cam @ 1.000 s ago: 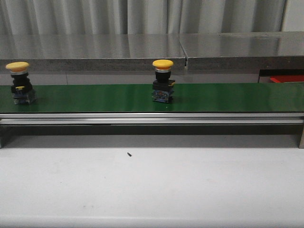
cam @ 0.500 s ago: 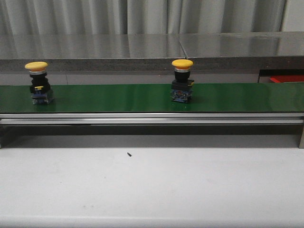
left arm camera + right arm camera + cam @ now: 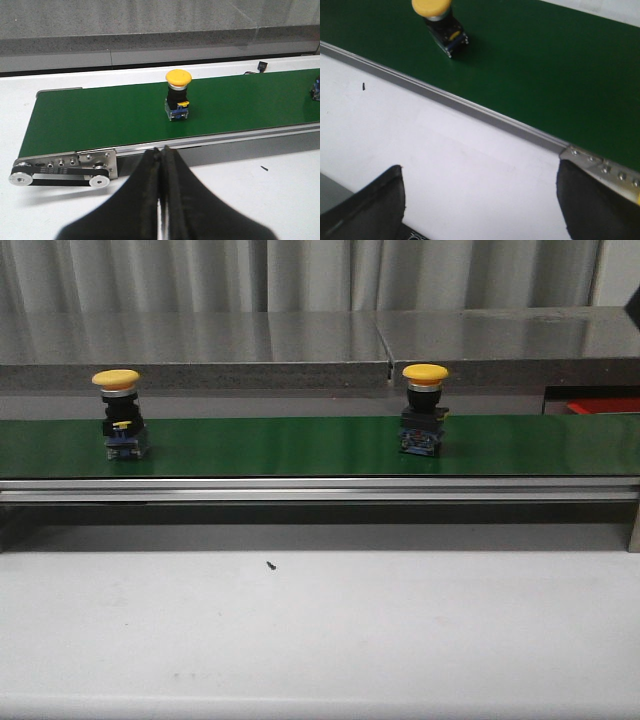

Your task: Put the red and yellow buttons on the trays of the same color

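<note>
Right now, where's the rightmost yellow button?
In the front view, the right yellow button stands upright on the green belt, right of centre, well apart from the other yellow button at the left.

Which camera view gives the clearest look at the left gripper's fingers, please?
The left wrist view: the left gripper fills the foreground, its dark fingers pressed together, shut on nothing, over the white table. The front view and right wrist view show none of it.
</note>
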